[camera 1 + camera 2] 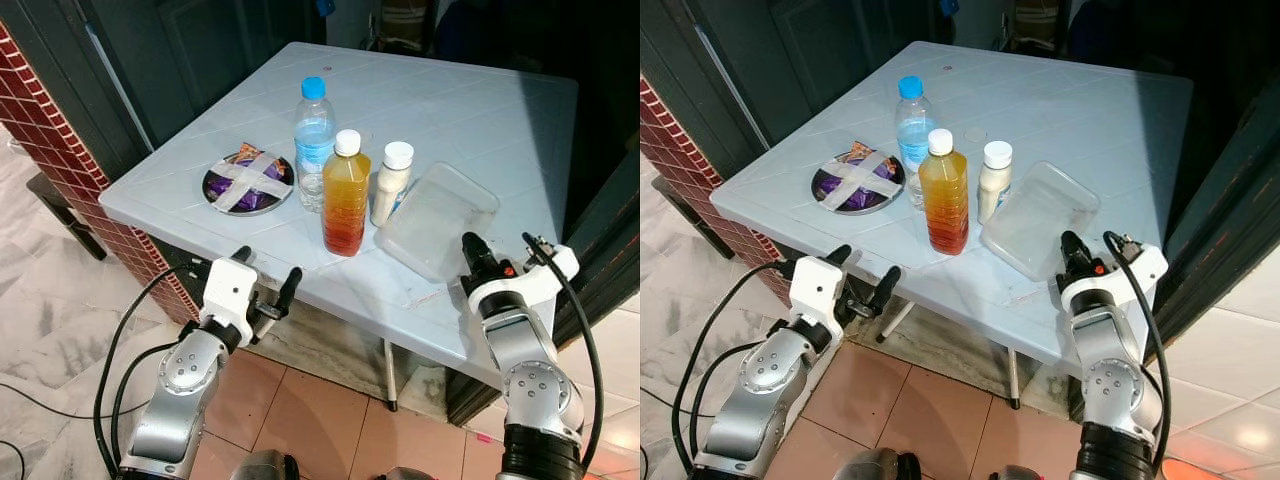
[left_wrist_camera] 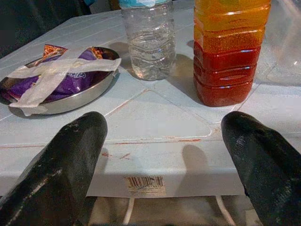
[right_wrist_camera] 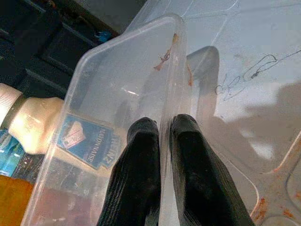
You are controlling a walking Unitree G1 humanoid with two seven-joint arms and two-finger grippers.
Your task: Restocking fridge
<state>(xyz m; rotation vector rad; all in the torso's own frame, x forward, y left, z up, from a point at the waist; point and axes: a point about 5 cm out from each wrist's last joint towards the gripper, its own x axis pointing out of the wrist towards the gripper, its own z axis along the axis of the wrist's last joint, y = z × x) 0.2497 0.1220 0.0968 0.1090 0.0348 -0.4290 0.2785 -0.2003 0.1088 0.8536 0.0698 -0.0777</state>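
A water bottle [image 1: 314, 140] with a blue cap, an orange juice bottle [image 1: 346, 195] and a white-capped mayonnaise bottle [image 1: 391, 183] stand together on the pale blue table [image 1: 470, 100]. Beside them on the right, near the front edge, lies a clear plastic container [image 1: 437, 218]. My right gripper [image 3: 164, 127] is shut on that container's near rim, one finger inside the wall and one outside. My left gripper [image 1: 268, 290] is open just above the table's front edge. Its fingers [image 2: 70, 155] point toward the juice bottle [image 2: 230, 52] and hold nothing.
A metal bowl [image 1: 247, 181] with a purple packet taped across it sits left of the bottles. A red brick wall [image 1: 60, 130] rises on the left. Dark panels [image 1: 200, 50] stand behind the table. A dark cabinet [image 1: 610, 220] stands to its right. Cables trail on the tiled floor [image 1: 50, 330].
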